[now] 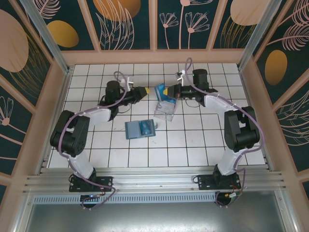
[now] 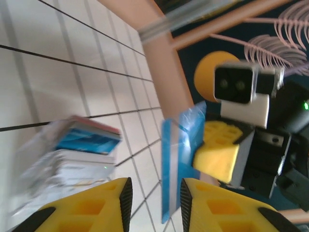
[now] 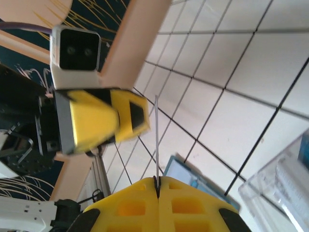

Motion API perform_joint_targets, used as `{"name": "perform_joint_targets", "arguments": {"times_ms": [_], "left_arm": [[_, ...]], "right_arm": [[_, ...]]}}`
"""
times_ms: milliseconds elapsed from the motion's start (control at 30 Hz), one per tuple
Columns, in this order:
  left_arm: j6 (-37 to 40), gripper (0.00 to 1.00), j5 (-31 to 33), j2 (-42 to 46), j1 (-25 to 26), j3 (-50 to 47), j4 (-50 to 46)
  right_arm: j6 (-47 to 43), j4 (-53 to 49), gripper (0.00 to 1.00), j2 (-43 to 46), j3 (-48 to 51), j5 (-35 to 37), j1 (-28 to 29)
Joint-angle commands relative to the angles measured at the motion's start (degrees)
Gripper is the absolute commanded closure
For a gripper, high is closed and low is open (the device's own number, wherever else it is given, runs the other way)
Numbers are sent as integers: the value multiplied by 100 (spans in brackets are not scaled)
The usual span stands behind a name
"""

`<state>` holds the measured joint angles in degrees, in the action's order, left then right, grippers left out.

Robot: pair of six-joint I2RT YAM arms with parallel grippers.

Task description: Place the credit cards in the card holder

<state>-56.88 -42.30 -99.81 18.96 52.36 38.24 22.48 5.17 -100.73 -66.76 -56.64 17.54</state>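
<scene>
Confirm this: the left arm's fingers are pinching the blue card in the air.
Wrong arm. The right arm's fingers are pinching the blue card in the air; the right wrist view shows them shut on its edge.

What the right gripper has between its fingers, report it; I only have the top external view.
Observer: The right wrist view shows the right gripper shut on a thin card, seen edge-on and standing straight out from the fingertips.
Operator: Now give me the left gripper's jaws.
Observer: In the left wrist view the left gripper is open, and the blue card shows in the gap between its fingers.
Operator: Check the clear tray.
Observer: In the left wrist view the clear tray holds stacked cards, a blue one lying over whitish ones.
</scene>
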Motion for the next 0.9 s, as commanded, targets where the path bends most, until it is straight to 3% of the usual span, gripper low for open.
{"name": "perform_joint_targets", "arguments": {"times_ms": [0,167,333,567,767,867], "left_arm": [[294,64,307,528,-324,-621,-293],[895,62,669,1056,-536,-1165,-1522],[1319,63,1066,1562,-646,-1637,-2366],[1976,62,2221,2271,-657,-2062,-3472],[1988,63,2310,2390,-654,-2411,-3561],[1863,64,2008,2244,-650,-2555,-3280]], "right_arm": [[-11,-152,98,429,503,606,529],[476,284,98,517,1158,1339,1520],[1063,819,98,295,1521,1716,2044],[1921,1635,98,-205,1789,1834,2232],[2211,1857,98,-578,1774,1946,2227],[2352,2057,98,-668,1789,1904,2227]]}}
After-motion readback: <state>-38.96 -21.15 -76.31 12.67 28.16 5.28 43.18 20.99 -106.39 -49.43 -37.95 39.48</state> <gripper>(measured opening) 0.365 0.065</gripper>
